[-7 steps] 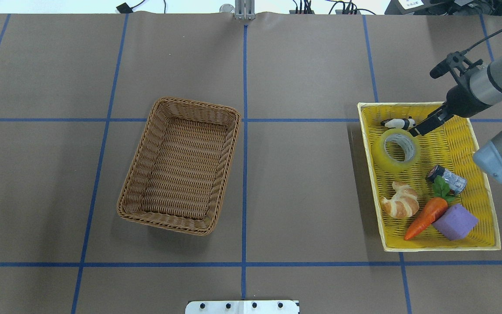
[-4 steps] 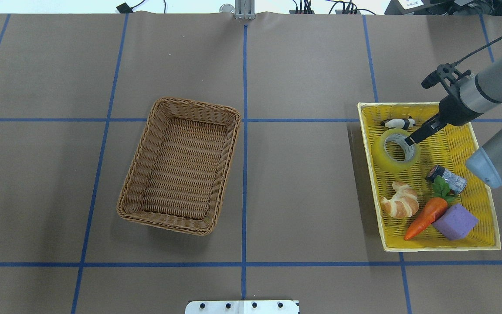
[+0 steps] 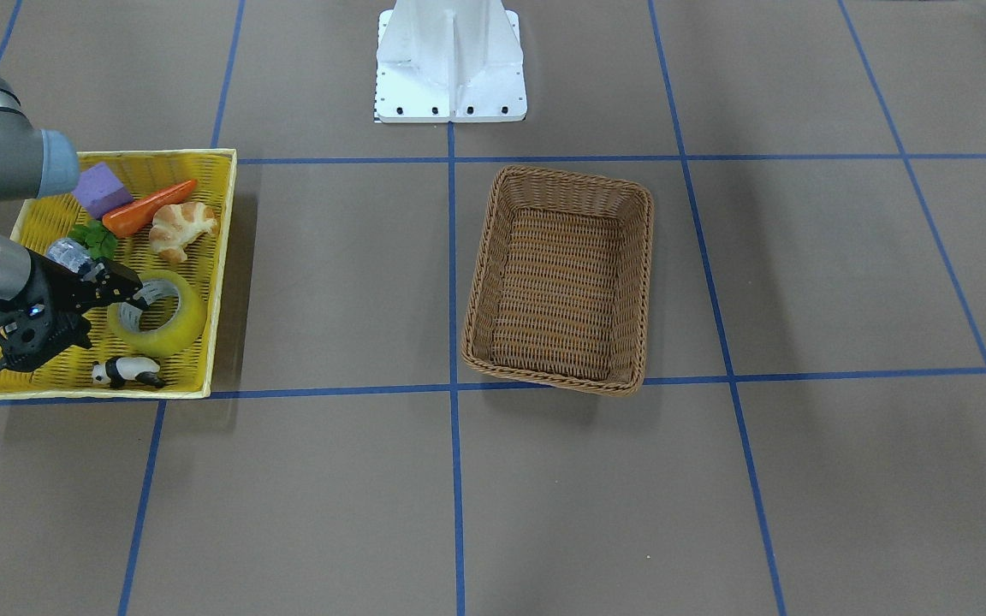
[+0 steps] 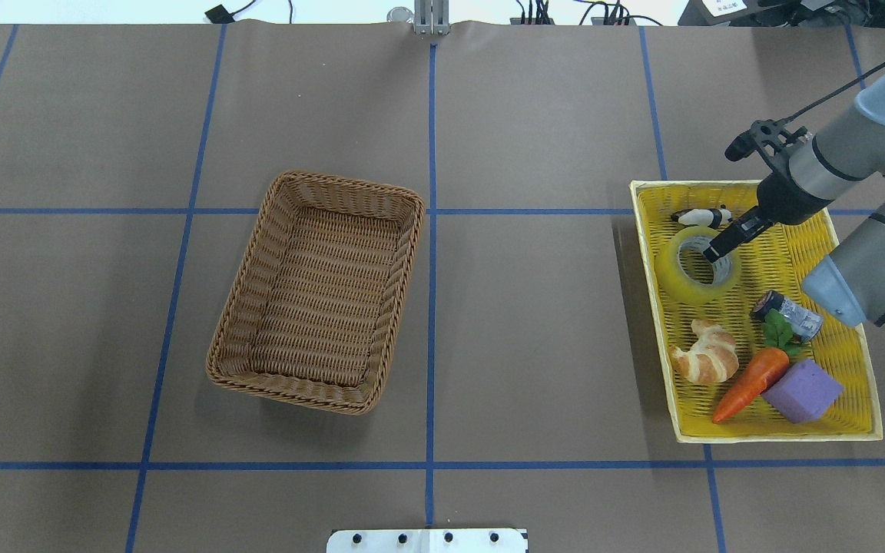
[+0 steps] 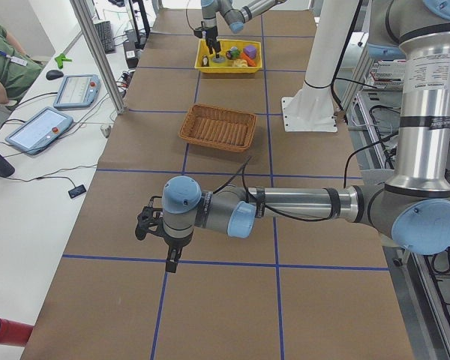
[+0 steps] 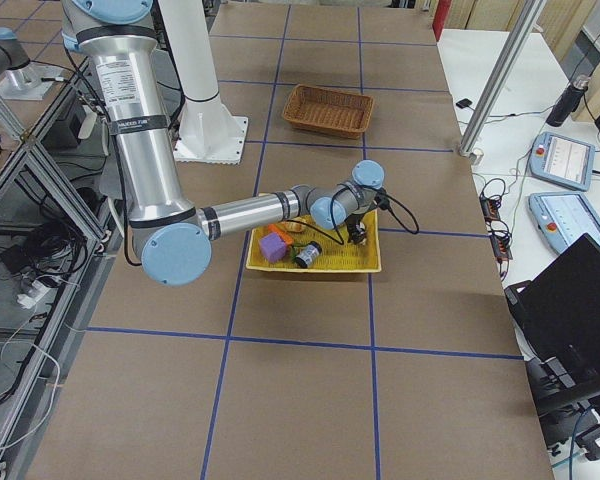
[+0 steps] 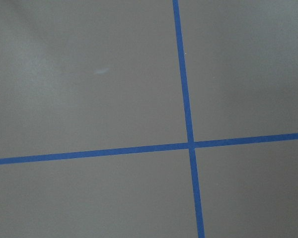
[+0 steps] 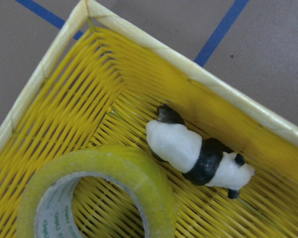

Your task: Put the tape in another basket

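Note:
The tape [image 4: 679, 278], a yellow translucent roll with a whitish core, lies flat in the yellow tray [image 4: 777, 438]. It also shows in the front view [image 3: 178, 329] and the right wrist view [image 8: 114, 163]. My right gripper [image 4: 714, 253] hangs low over the roll's inner edge on its right side and looks open, with nothing in it [image 3: 139, 297]. The brown wicker basket [image 4: 343, 184] stands empty left of the table's middle [image 3: 579, 178]. My left gripper [image 5: 171, 262] shows only in the left side view, over bare table far from both; I cannot tell if it is open.
In the tray with the tape are a toy panda [image 4: 704, 217] just beyond it, a croissant [image 4: 707, 353], a carrot [image 4: 750, 376], a purple block [image 4: 802, 392] and a silver cylinder [image 4: 792, 315]. Bare brown table with blue lines lies between tray and basket.
My right gripper has moved left and down, from beside the panda to over the tape's inner edge. The tape and the basket have not moved.

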